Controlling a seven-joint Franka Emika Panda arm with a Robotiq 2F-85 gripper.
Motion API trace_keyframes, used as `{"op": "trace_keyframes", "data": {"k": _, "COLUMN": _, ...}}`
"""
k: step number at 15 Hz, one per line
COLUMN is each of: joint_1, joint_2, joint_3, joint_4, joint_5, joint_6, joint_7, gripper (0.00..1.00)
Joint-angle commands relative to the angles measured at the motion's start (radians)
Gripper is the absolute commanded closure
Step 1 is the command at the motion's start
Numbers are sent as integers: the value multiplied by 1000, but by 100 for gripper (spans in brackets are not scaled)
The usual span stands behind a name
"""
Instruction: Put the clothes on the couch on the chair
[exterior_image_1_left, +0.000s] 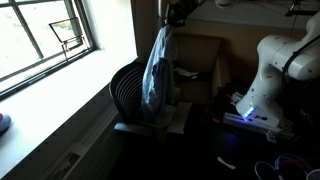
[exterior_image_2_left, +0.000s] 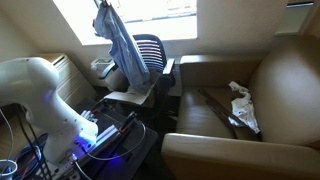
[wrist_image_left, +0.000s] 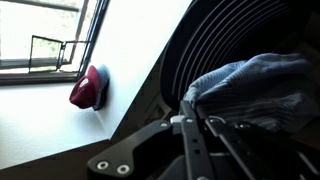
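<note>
Nearest the wrist camera, the dark linkage of the tool (wrist_image_left: 196, 125) is seen rising from the bottom edge. Its jaws are drawn narrow and pinched on a pale blue garment (wrist_image_left: 250, 88), which is bunched at the right of the frame. At the upper left of that view a window (wrist_image_left: 40, 35) is shown, and below it a red object (wrist_image_left: 88, 88) is laid on the bright sill (wrist_image_left: 50, 135). Between sill and cloth the ribbed black back of the chair (wrist_image_left: 225, 40) is seen, close behind the garment; whether the two touch cannot be told.

In an exterior view the chair (exterior_image_1_left: 128, 90) is placed left of centre beside the sill. The garment (exterior_image_1_left: 158, 70) is hung from the top of the frame, draped just in front of the chair's back. The couch (exterior_image_1_left: 205, 55) is set behind it, and the white robot arm (exterior_image_1_left: 280, 70) is found at the right.

In an exterior view the robot arm (exterior_image_2_left: 40, 85) is seen at the left and the hanging garment (exterior_image_2_left: 120, 45) at the upper middle. A flat whitish sheet (exterior_image_2_left: 135, 95) is seen below it. At the right a whitish garment (exterior_image_2_left: 243, 105) is left lying on the couch (exterior_image_2_left: 285, 80) seat, well apart from the chair.
</note>
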Motion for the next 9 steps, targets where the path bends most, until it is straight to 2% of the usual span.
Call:
{"op": "trace_keyframes", "data": {"k": 1, "joint_1": 8, "joint_2": 36, "joint_3": -80, "joint_4": -33, "joint_5": -72, "joint_6": 67, "joint_7": 0, "gripper": 99}}
{"op": "trace_keyframes", "data": {"k": 3, "joint_1": 17, "joint_2": 47, "joint_3": -54, "joint_4": -39, "joint_5": 7, "joint_6": -48, "joint_7": 31, "gripper": 99}}
{"op": "trace_keyframes", "data": {"k": 4, "joint_1": 10, "joint_2": 53, "joint_3": -18, "joint_4": -47, "joint_5": 26, "joint_6": -104, "joint_7": 69, "gripper": 99}}
{"op": "trace_keyframes", "data": {"k": 5, "joint_1": -40, "joint_2": 97, "joint_3": 51, "joint_4": -50, "joint_5": 19, "joint_6": -136, "joint_7": 136, "gripper": 99}}
{"op": "trace_keyframes", "data": {"k": 6, "joint_1": -55, "joint_2": 105, "joint_3": 84, "joint_4": -44, "joint_5": 33, "joint_6": -190, "joint_7": 180, "gripper": 99}}
{"op": "trace_keyframes", "data": {"k": 7, "joint_1": -43, "joint_2": 70, "joint_3": 46, "joint_4": -47, "joint_5": 50, "joint_6": -144, "joint_7": 88, "gripper": 99}}
{"op": "trace_keyframes", "data": {"k": 9, "joint_1": -57, "joint_2": 88, "joint_3": 91, "joint_4": -46, "joint_5": 73, "joint_6": -155, "joint_7": 103, "gripper": 96}}
